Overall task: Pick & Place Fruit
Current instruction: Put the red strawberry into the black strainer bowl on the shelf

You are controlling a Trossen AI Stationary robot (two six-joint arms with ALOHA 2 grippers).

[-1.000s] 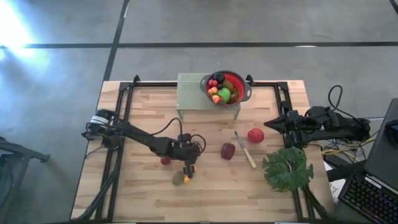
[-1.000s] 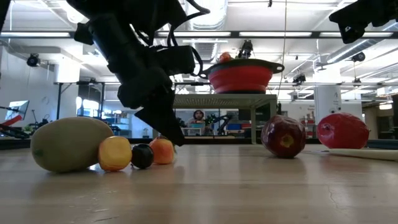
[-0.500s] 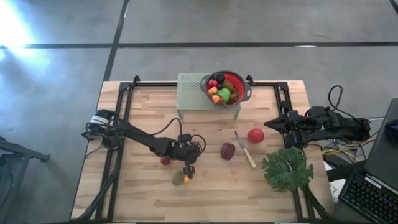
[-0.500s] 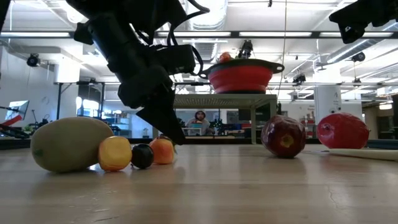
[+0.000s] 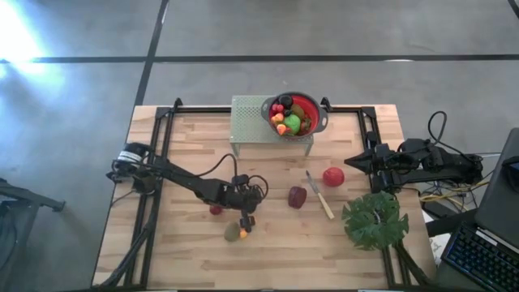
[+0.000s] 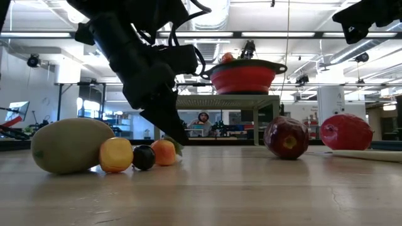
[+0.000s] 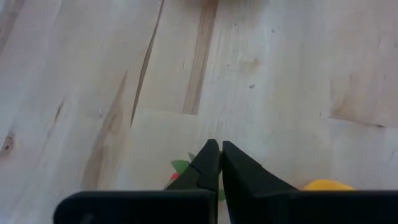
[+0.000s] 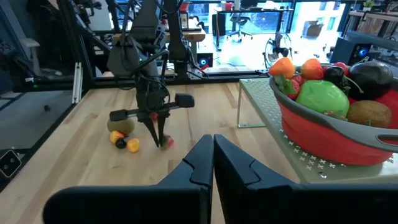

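Note:
My left gripper [image 5: 246,214] reaches down to the table's middle, shut at a small red-orange strawberry [image 6: 162,152] that sits on the wood. Beside it lie a dark berry [image 6: 143,157], an orange piece [image 6: 116,155] and a green-yellow mango [image 6: 69,145]. Another red strawberry [image 5: 216,209] lies by the arm. A dark maroon fruit [image 5: 298,197] and a red apple [image 5: 332,176] lie farther right. My right gripper [image 5: 357,160] waits shut, raised at the right edge. My left gripper has its shut fingertips [image 7: 211,158] on the strawberry's green leafy top [image 7: 181,166], slanting down from the table's left. The fingers themselves cover the exact spot of contact. The strawberry rests on the table, its red body [image 8: 169,142] showing beside the fingertips.
A red colander [image 5: 294,114] with several fruits stands on a perforated metal stand [image 5: 251,122] at the far edge. A pale-handled knife [image 5: 319,195] lies between maroon fruit and apple. A big green leaf [image 5: 375,221] lies near the right front.
My left gripper has shut its fingers at the strawberry without shifting its place. The fruits on the table lie where they were.

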